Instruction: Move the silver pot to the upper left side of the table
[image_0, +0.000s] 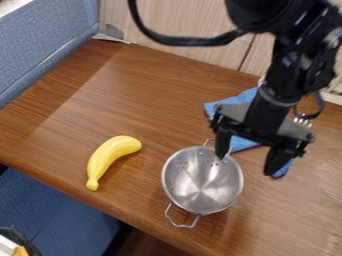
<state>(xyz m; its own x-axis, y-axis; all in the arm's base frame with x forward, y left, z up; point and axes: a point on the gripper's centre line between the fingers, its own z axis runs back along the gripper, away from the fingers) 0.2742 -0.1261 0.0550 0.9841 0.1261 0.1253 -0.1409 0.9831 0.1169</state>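
The silver pot (202, 181), a round metal bowl with small holes and two wire handles, stands upright near the table's front edge, right of the middle. Above its upper right rim hangs my gripper (250, 158), open, its fingers spread wide. The left finger is over or close to the rim beside the far handle; whether it touches is unclear. The right finger is off to the right of the pot. Part of the far handle is hidden behind the left finger.
A yellow banana (108, 158) lies left of the pot on the wooden table (133, 95). A blue cloth (234, 101) lies partly under the gripper, with a fork (302, 121) at its right. Wall panels border the table's back.
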